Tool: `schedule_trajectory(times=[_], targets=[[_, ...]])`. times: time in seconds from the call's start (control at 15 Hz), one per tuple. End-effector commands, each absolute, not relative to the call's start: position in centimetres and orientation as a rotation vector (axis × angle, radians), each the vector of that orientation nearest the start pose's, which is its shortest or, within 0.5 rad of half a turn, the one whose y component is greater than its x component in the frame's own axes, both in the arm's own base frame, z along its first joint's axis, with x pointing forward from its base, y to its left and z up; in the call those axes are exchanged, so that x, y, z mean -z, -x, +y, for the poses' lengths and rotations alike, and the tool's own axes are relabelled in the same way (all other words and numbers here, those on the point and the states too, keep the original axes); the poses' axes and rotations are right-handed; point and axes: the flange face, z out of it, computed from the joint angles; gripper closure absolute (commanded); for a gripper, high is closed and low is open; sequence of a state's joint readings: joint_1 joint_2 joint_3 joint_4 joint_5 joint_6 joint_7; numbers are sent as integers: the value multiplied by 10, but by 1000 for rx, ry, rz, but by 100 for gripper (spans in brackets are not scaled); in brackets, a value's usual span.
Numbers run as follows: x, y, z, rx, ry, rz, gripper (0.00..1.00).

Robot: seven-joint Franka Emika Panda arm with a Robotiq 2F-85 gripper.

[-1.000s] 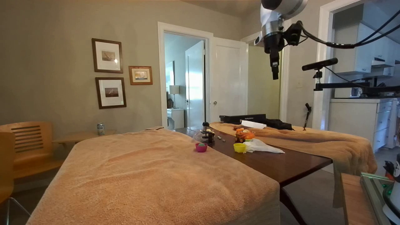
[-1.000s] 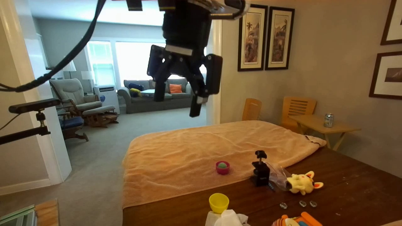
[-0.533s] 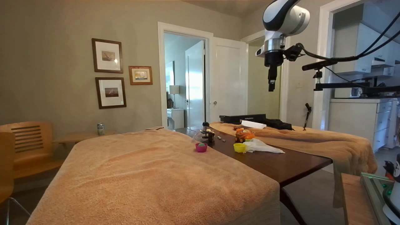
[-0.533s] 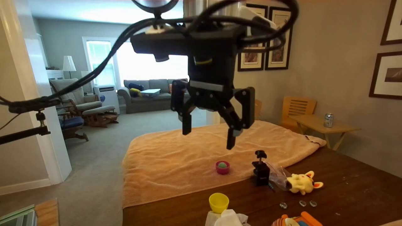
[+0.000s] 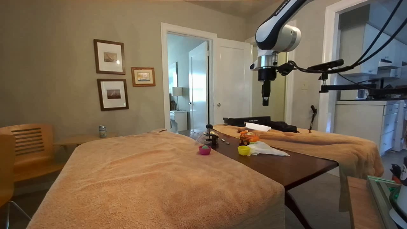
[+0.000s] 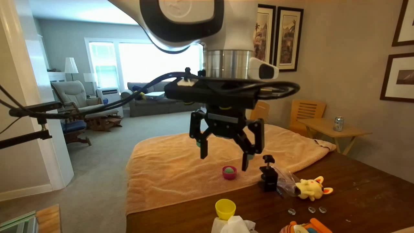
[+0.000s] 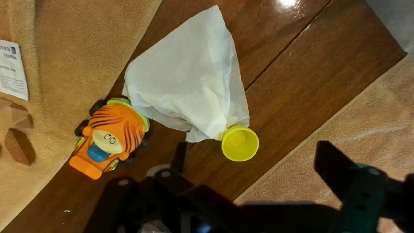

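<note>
The black two-fingered gripper (image 6: 224,161) hung there in an exterior view, jaws parted wide and aimed down! Lower in sight sat a small round pink bowl (image 6: 229,176), a green ball (image 6: 229,170) nestled inside, on the peach fleecy towel (image 6: 181,178). Closer in, on the dark brown wooden table (image 6: 365,200), stood the round yellow plastic cup (image 6: 225,210), right beside a crumpled white sheet (image 6: 235,225)! Next stood the upright black clamp (image 6: 269,179), crinkled clear plastic (image 6: 286,181) alongside, and a pale yellow plush animal (image 6: 309,190) lay with orange-lined ears out. Three clear oval pebbles (image 6: 311,210) lay near; the orange striped toy (image 6: 305,228) was cut off at the bottom edge.
</note>
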State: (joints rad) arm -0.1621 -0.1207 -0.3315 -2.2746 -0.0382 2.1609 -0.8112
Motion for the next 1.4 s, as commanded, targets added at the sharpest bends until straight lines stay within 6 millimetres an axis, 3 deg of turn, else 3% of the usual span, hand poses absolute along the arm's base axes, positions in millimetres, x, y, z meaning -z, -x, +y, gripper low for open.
schedule_trajectory(times=[0.0,0.07,0.2,0.8,1.13,1.33], targets=[[-388,-452,-231,-36,3014,-620,0],[-390,-444,-232,-28,3057,-573,0],[-383,-448,-228,-45,3043,-595,0],[-384,-449,-229,-44,3041,-603,0],[-321,-482,-209,-83,3133,-801,0],[-284,-499,-194,-14,3139,-876,0]])
